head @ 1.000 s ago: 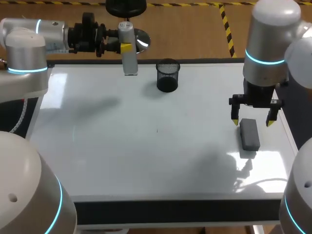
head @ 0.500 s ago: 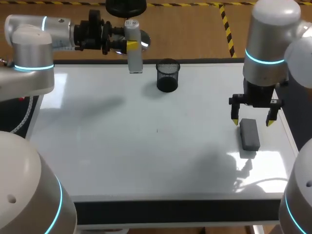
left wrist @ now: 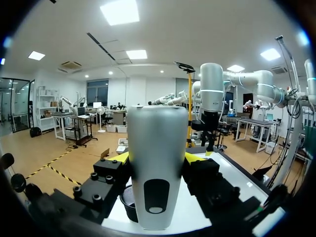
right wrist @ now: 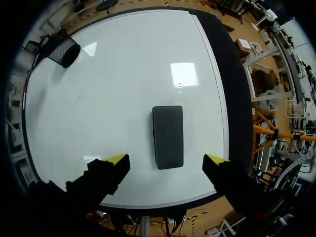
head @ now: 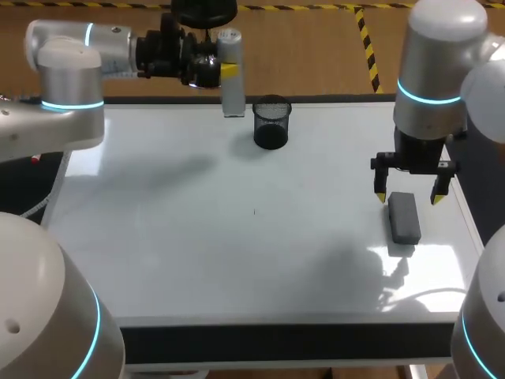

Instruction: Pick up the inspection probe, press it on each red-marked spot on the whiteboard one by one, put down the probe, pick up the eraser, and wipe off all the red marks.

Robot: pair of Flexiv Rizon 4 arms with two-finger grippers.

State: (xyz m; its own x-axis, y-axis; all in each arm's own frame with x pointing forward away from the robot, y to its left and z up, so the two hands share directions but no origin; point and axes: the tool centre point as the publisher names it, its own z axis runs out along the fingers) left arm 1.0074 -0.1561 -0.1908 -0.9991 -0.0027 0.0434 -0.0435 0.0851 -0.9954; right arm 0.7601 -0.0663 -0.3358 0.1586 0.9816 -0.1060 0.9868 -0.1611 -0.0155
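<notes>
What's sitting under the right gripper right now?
A dark eraser lies flat on the whiteboard beneath the open right gripper, untouched. The board under the eraser is hidden.

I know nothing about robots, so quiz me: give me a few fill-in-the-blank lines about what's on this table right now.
1. The left pincer is ____ on the silver probe, holding it upright.
2. The right pincer hangs ____, fingers wide apart, over the dark eraser.
3. The mesh cup standing on the whiteboard is coloured ____.

Missing words: shut; open; black.
</notes>
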